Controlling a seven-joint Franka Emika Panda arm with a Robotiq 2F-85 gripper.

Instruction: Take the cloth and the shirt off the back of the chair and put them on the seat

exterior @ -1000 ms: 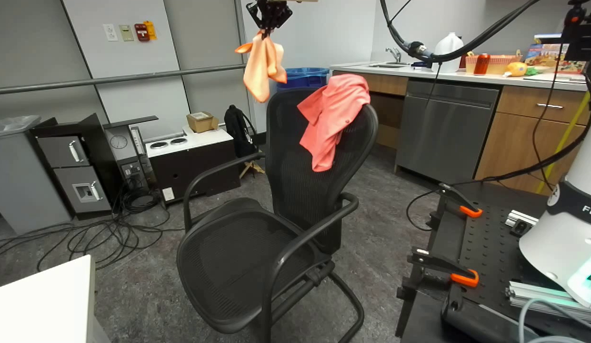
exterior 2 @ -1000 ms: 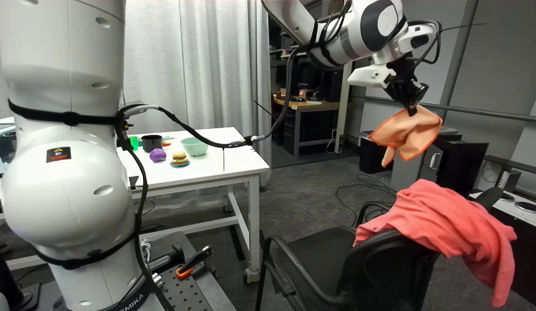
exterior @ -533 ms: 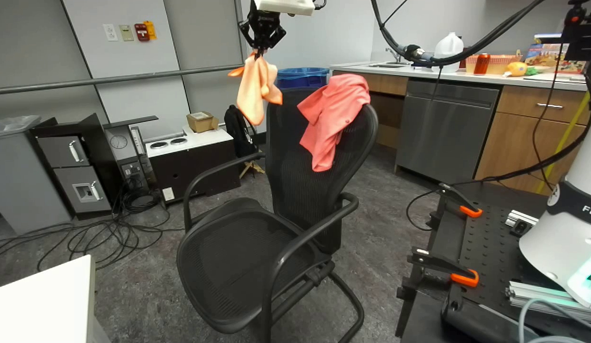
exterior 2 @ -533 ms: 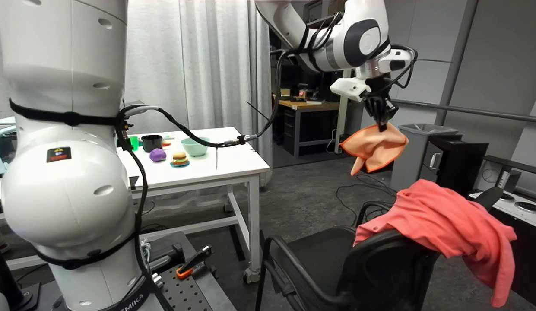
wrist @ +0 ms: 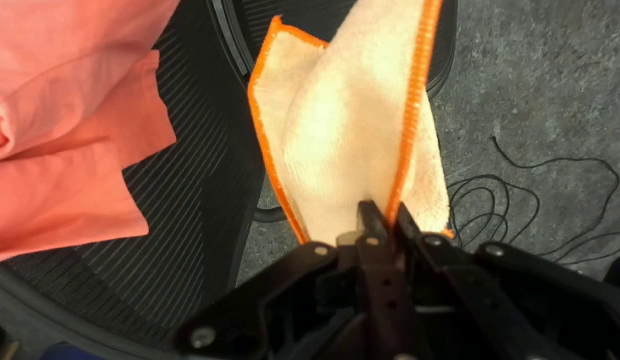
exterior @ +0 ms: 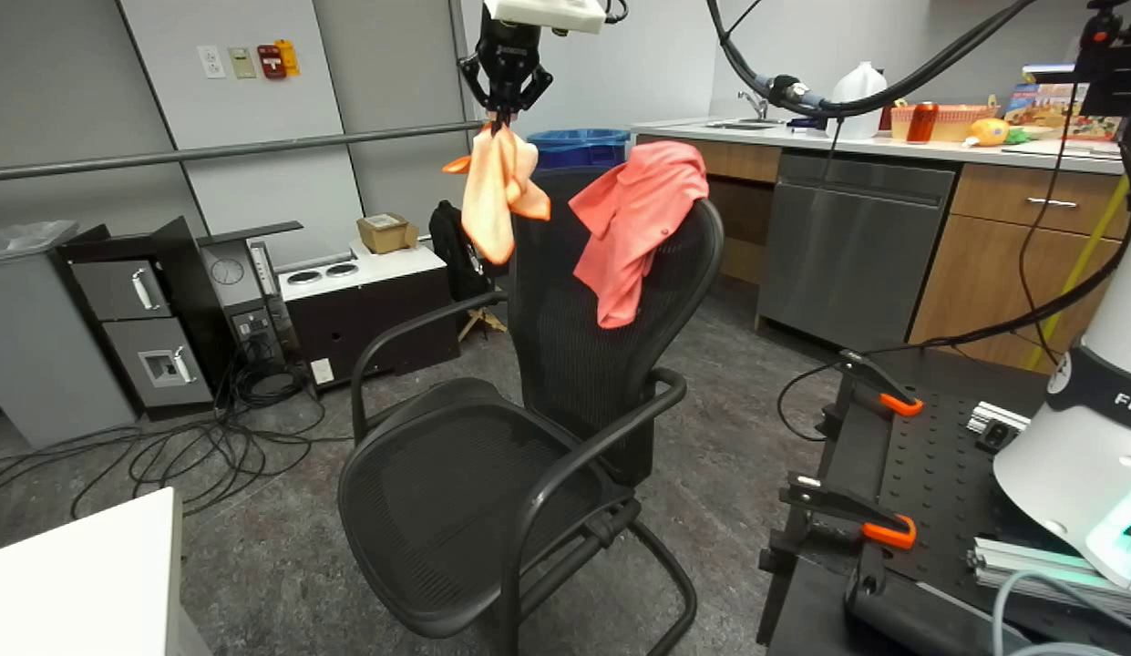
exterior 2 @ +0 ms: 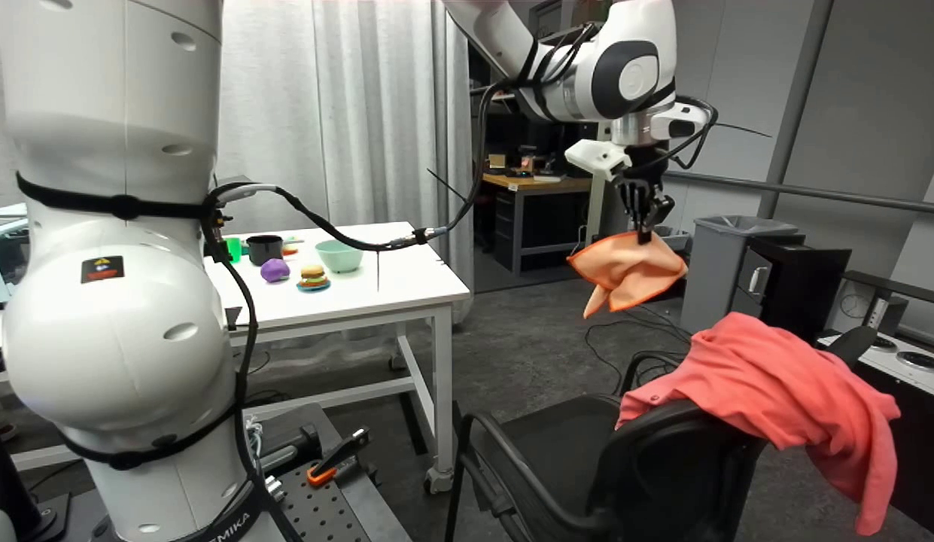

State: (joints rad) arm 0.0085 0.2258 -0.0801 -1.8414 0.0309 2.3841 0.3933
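My gripper (exterior: pixel 501 121) is shut on the orange-edged peach cloth (exterior: pixel 497 196), which hangs from the fingertips in the air beside the upper chair back. In an exterior view the gripper (exterior 2: pixel 645 237) and cloth (exterior 2: pixel 625 271) are above the chair. In the wrist view the fingers (wrist: pixel 372 220) pinch the cloth (wrist: pixel 349 125) near an orange edge. The coral shirt (exterior: pixel 638 219) is draped over the top of the black mesh chair back (exterior: pixel 583 383); it also shows in the wrist view (wrist: pixel 65 125). The seat (exterior: pixel 465 510) is bare, and partly hidden in an exterior view (exterior 2: pixel 564 433).
The chair has curved armrests (exterior: pixel 574 483) on both sides of the seat. A white table (exterior 2: pixel 376 290) with toy food and a bowl stands beside it. The robot's black bench (exterior: pixel 930 474) has clamps. Cables (exterior: pixel 246 437) lie on the floor near a toy kitchen.
My gripper has come down with the cloth in it, and is more upright. It has shifted left in an exterior view. The shirt and chair have not moved.
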